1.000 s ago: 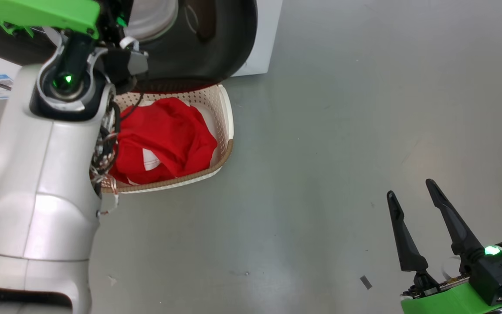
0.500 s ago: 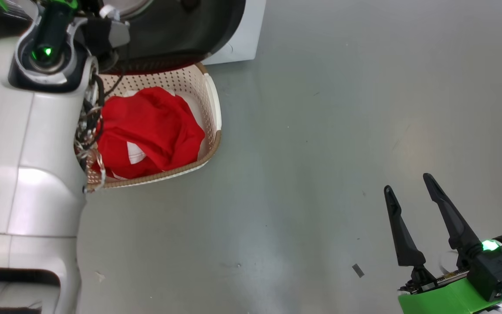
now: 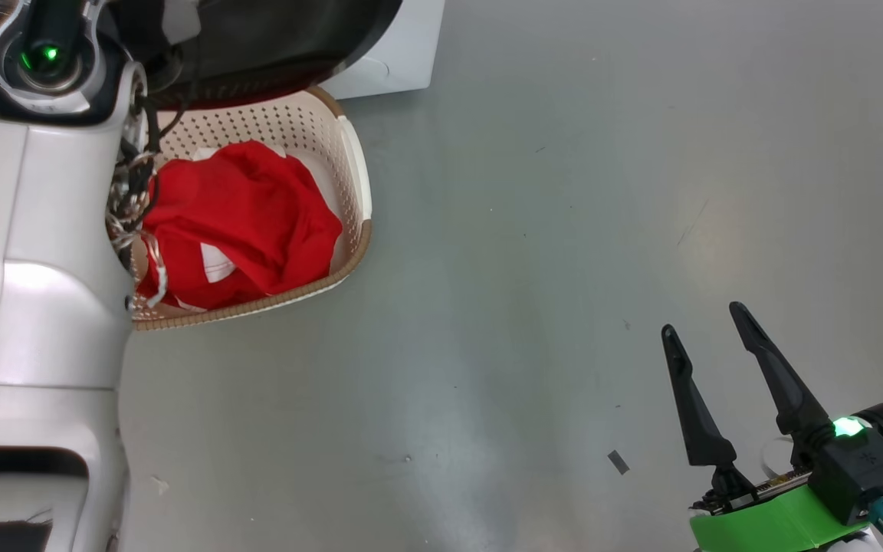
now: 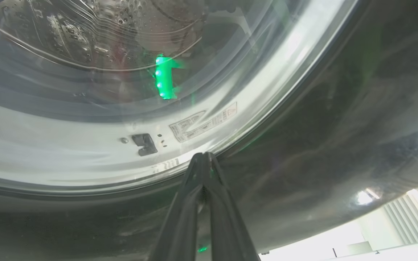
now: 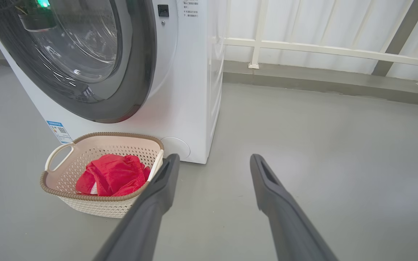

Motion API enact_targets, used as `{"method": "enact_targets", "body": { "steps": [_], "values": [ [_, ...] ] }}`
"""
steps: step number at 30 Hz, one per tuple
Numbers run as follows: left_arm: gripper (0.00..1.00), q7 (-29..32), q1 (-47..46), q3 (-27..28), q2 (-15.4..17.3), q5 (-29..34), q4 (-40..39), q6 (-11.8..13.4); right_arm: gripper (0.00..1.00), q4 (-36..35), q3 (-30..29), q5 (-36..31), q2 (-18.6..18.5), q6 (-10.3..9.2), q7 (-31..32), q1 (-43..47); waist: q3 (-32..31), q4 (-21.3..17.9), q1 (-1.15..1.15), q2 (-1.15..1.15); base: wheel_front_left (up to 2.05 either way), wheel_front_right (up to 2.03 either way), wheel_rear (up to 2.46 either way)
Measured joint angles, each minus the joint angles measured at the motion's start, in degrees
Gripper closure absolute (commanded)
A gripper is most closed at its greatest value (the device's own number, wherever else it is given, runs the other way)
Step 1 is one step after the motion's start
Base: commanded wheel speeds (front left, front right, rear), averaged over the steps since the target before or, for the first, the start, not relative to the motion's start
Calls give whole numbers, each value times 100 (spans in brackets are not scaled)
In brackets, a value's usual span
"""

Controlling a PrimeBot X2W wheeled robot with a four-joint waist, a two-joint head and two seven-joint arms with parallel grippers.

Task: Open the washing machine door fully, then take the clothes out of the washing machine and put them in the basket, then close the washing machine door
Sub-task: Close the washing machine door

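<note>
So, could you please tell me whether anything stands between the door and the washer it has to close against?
Nothing visible does. In the right wrist view the door is nearly against the washer, no cloth at its edge; the clothes lie in the basket, on the floor below the door.

clothes point(image 5: 113, 175): in the basket point(image 5: 102, 135) | basket: on the floor point(image 5: 321, 145), in front of the washing machine point(image 5: 191, 90), below the washing machine door point(image 5: 136, 72) | right end effector point(image 5: 214, 156): over the floor, far right of the basket | left end effector point(image 4: 203, 155): close to the door
</note>
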Motion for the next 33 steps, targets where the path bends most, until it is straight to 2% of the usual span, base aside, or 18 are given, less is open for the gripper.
{"method": "enact_targets", "body": {
  "steps": [12, 19, 21, 23, 27, 33],
  "values": [
    [100, 163, -22, -216, -12, 160, 189, -152, 0, 76, -30, 1, -1, 0, -44, -47, -37, 117, 0, 0, 0, 0, 0],
    [100, 209, 585, -479, -58, 314, -327, -255, 0, 88, -143, 43, -2, 0, -44, -114, -143, 338, 0, 0, 0, 0, 0],
    [68, 176, 892, -547, -45, 371, -556, -257, 0, 93, -168, 45, -3, 0, -44, -113, -194, 411, 0, 0, 0, 0, 0],
    [0, 134, 1214, -603, -24, 408, -798, -240, 0, 110, -181, 57, -3, 0, -45, -112, -261, 479, 0, 0, 0, 0, 0],
    [0, -92, 1800, -748, 119, 736, -1503, -101, 0, 116, -202, 85, -4, 0, -45, -112, -399, 617, 0, 0, 0, 0, 0],
    [0, -697, 2766, -1210, 740, 1841, -2616, 200, 0, 178, -211, 85, -7, 0, -46, -233, -638, 758, 0, 0, 0, 0, 0]
  ]
}}
